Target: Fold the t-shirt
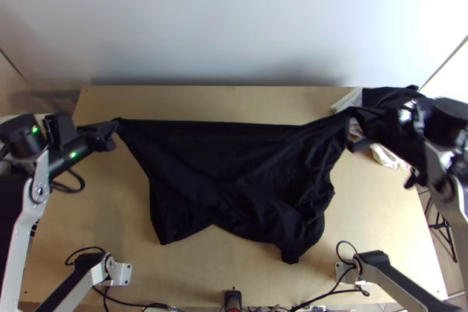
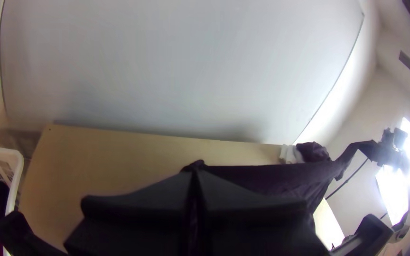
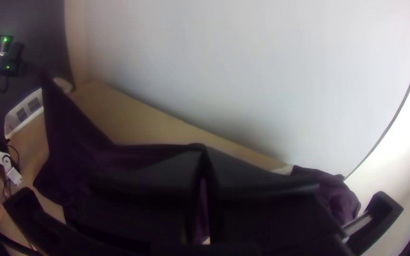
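Black t-shirt [image 1: 228, 165] slung between left hand [image 1: 116, 124] and right hand [image 1: 353, 115], both closed on it

Left fingers [image 1: 104, 130] and right fingers [image 1: 365, 119] are each closed, the pairs well apart.

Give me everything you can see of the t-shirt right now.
The t-shirt is a plain black, soft-looking cloth. The left gripper and the right gripper each hold an upper corner, stretching the top edge nearly straight between them. Below, it drapes in creases, bunched toward the near side, with two uneven points hanging lowest over the light wooden table. Sleeves and collar can't be told apart.
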`<state>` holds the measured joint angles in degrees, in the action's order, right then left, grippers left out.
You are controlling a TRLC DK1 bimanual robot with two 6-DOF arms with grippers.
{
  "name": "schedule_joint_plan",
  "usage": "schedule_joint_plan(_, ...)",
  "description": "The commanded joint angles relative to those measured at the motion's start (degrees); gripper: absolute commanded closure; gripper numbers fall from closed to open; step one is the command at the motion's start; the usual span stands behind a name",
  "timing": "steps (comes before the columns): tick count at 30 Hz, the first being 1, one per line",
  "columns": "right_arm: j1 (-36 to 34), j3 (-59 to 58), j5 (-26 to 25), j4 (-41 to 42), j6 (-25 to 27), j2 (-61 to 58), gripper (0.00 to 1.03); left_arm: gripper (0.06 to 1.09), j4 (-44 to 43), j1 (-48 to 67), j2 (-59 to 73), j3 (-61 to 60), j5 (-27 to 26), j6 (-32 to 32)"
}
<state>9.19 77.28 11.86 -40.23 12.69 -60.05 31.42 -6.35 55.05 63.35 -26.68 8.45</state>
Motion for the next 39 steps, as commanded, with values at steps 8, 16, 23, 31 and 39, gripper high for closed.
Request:
schedule_joint_plan(8, 0.13, 3.32, -0.08, 13.86, 1.37, -24.50, 1.00, 1.05, -14.02, 0.46, 20.54, -0.42, 3.21, 0.34)
schedule_joint_plan(16, -1.10, 10.35, -0.08, 17.55, 1.99, -40.49, 1.00, 1.05, -21.22, 0.55, 31.09, -0.60, 6.73, -1.06)
schedule_joint_plan(23, -1.63, 20.28, -0.17, 16.94, 1.55, -52.80, 1.00, 1.05, -26.23, 0.99, 40.31, 1.42, 9.71, -2.38)
schedule_joint_plan(31, -1.37, 31.18, -2.80, 16.32, -0.38, -63.61, 1.00, 1.05, -29.40, 2.04, 49.10, 6.96, 12.00, -2.56)
schedule_joint_plan(39, 0.13, 36.10, -6.06, 16.32, -1.35, -70.03, 1.00, 1.05, -31.07, 2.75, 58.33, 14.08, 14.11, -3.26)
